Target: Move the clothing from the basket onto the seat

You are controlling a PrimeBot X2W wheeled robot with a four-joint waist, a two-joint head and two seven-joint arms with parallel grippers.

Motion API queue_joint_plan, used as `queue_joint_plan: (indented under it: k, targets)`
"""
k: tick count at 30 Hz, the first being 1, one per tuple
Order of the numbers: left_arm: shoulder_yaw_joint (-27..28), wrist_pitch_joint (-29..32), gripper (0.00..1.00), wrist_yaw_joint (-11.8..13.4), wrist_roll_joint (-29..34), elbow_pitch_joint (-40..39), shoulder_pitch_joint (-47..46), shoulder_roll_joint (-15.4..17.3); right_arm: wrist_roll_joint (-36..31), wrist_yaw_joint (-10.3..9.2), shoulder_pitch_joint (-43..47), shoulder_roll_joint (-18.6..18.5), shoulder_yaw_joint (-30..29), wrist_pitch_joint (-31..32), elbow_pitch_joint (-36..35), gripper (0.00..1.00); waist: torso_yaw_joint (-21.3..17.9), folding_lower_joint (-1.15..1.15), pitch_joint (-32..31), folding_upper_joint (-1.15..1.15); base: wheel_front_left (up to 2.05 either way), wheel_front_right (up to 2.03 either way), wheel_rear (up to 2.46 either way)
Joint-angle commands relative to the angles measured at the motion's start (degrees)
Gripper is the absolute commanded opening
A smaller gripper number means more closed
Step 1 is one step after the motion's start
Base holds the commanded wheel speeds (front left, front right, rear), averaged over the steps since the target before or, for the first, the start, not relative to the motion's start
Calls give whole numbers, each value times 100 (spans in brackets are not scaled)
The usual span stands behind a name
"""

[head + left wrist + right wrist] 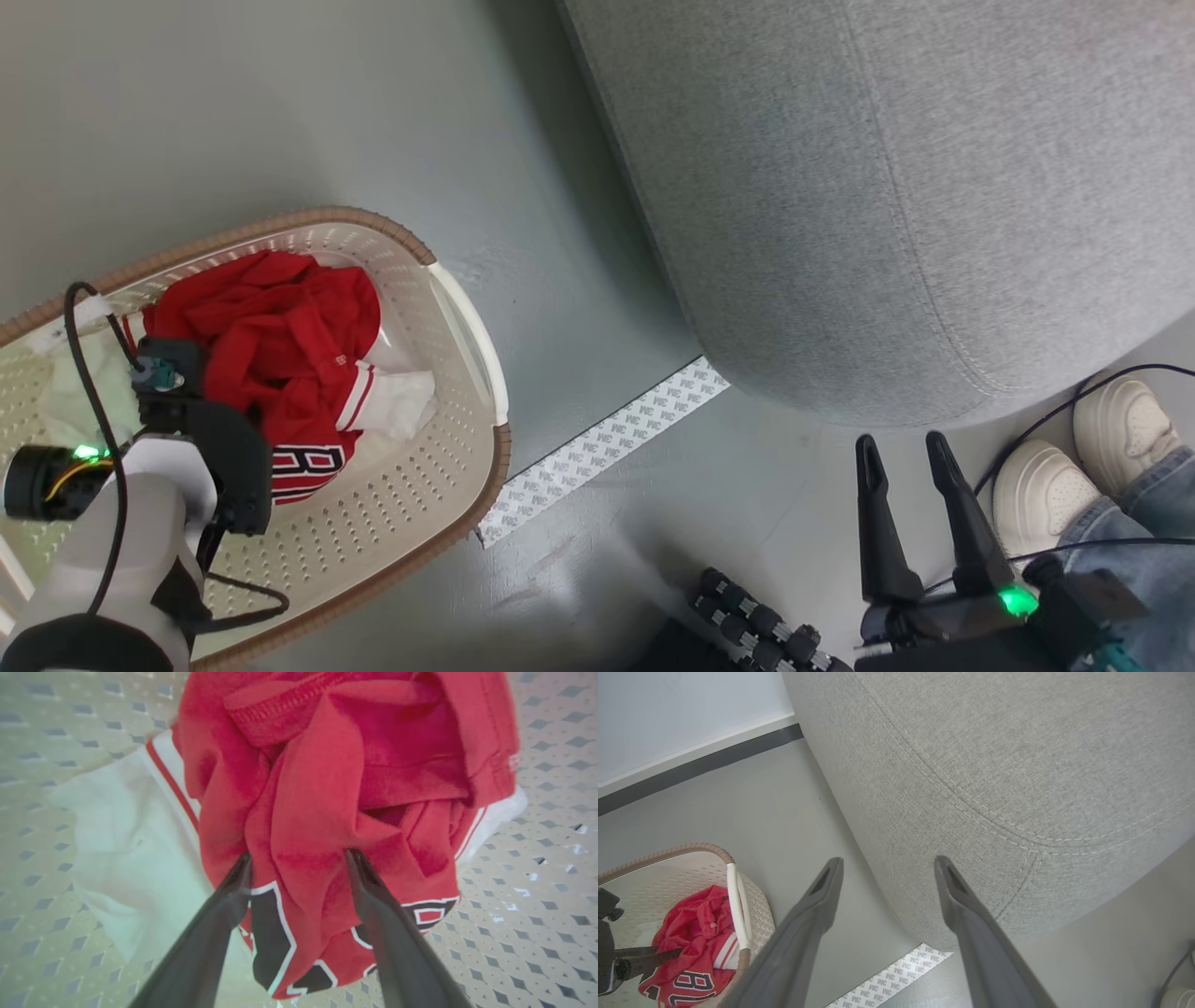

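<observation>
Grey floor [280, 112], head view; the basket [327, 217] at its lower left holds the clothing [271, 327] heaped toward its handle end, the seat [887, 187] well apart; left wrist view: the left gripper [299, 856] spread astride a red fold, best closed deep before lifting; right wrist view: the right gripper [887, 861] open, empty, near the seat's corner.

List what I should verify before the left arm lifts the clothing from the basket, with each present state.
1. Left gripper over the clothing, a fold between its fingers: ok.
2. Jaws closed on the fold: not ok, they stand apart.
3. Right gripper clear of the basket, open: ok.
4. Seat surface free where visible: ok.
5. Person's shoes clear of the right gripper: not ok, close beside it.
</observation>
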Motion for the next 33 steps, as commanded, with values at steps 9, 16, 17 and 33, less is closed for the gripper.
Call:
queue_joint_plan:
  k: [9, 16, 17, 33]
  targets:
    - [-95, -250, 0, -452, -143, 160, -137, -24, -186, -2, 322, 11, 11, -28, -245, 100, 155, 0, 153, -1, 2, 2, 2]
    - [-140, -446, 0, -602, -236, 198, -195, 57, -209, -2, 59, 11, 187, -28, -179, 100, 157, 0, 135, -1, 0, 0, 0]
    - [-137, -488, 0, -612, -254, 201, -181, 61, -193, -2, -8, 10, 220, -28, -144, 100, 148, 0, 99, -1, 0, 0, 0]
    - [-534, -1039, 0, -668, -415, 121, 490, -885, -733, -3, -846, -4, 231, -7, 771, 100, 1187, 0, -1925, -1, 0, 0, 0]
